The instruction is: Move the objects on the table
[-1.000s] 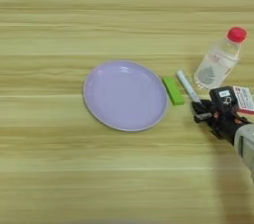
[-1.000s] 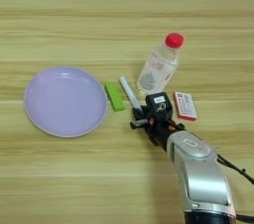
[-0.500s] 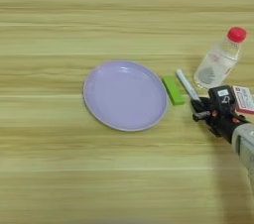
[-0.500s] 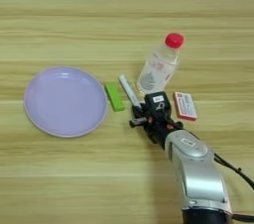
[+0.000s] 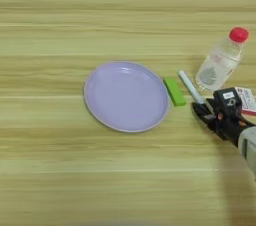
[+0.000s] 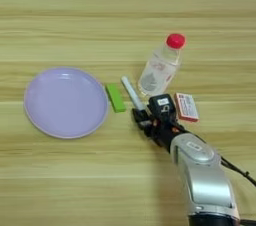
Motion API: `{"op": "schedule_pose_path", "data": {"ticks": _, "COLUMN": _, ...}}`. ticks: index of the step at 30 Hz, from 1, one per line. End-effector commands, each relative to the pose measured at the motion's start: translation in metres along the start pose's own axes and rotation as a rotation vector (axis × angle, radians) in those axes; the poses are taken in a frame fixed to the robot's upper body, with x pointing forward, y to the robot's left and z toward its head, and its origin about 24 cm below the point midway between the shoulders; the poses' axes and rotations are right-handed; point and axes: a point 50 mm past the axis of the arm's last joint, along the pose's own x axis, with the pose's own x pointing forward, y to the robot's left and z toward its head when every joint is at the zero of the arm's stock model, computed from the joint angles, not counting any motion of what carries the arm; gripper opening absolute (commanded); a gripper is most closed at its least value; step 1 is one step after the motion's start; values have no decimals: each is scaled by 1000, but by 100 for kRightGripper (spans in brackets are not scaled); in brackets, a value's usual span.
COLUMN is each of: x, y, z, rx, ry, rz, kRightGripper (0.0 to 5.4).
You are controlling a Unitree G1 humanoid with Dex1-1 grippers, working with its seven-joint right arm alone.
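Over the last second the gripper stays at the black-capped end of the white marker [image 6: 129,91], which still lies flat on the table [image 6: 125,15]. Whether its fingers have closed on the marker cannot be told. Judging by how the marker lies, it has not been lifted yet.

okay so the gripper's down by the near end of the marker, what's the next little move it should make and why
Probably close the fingers on the marker and lift it slightly. The right gripper sits right at the marker's near end, where the black cap is, while the green block and the bottle lie close on either side, so a straight lift seems safer than sliding it.
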Motion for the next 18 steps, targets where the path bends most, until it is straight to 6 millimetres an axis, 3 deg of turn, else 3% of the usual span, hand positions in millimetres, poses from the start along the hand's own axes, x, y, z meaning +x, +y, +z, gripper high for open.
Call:
{"op": "schedule_pose_path", "data": {"ticks": 1, "x": -8, "y": -11, "z": 21, "rx": -54, "ry": -80, "rz": -52, "kRightGripper": 278}}
{"op": "schedule_pose_path", "data": {"ticks": 18, "x": -21, "y": -15, "z": 40, "rx": -41, "ry": -171, "rz": -128, "kRightGripper": 449}}
